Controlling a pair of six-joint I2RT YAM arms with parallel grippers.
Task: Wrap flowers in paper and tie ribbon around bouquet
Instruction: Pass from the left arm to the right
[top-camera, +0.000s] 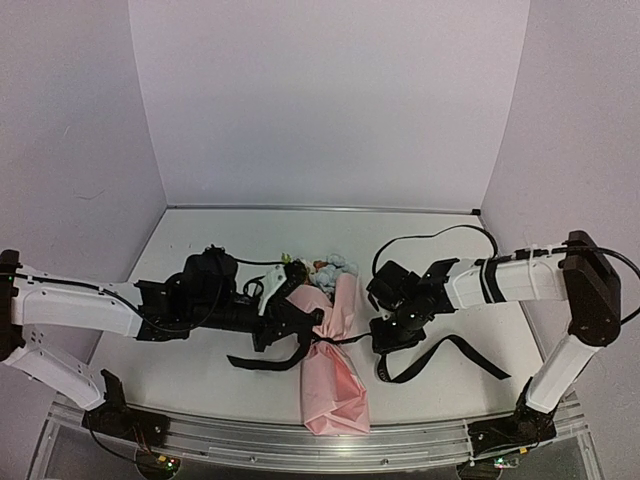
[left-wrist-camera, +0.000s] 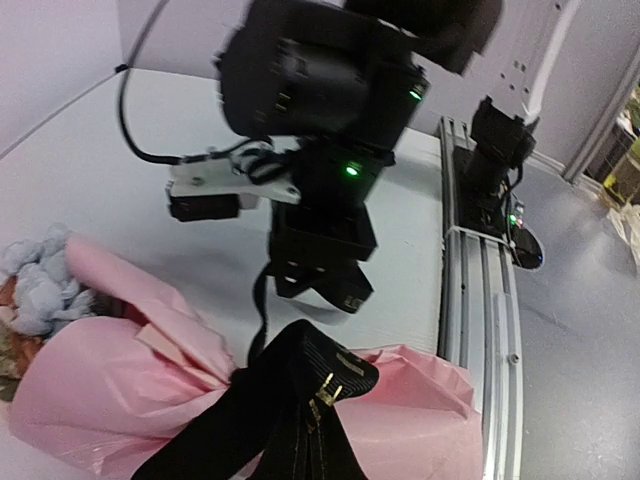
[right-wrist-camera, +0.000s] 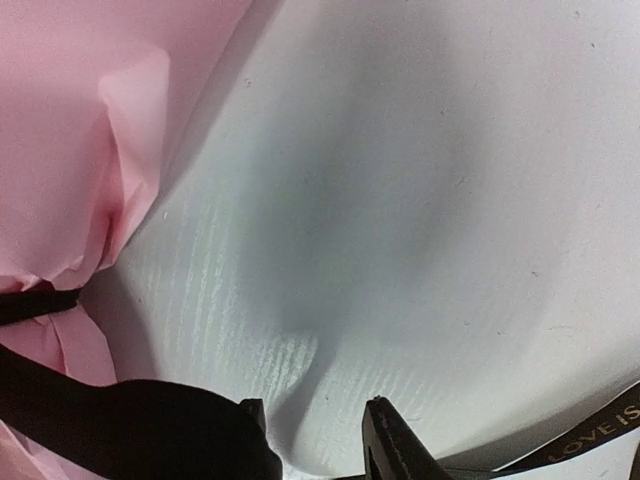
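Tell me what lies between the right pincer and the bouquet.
A short strand of the black ribbon runs from the right pincer to the waist of the bouquet. The top external view shows it.

The table (top-camera: 200, 240) is being viewed from high above and behind. The bouquet (left-wrist-camera: 120, 400) and ribbon (left-wrist-camera: 290, 400) are being framed closely from the left wrist, facing the right arm (left-wrist-camera: 320, 100). Both are also being caught, at nearer range, from the right wrist looking down.
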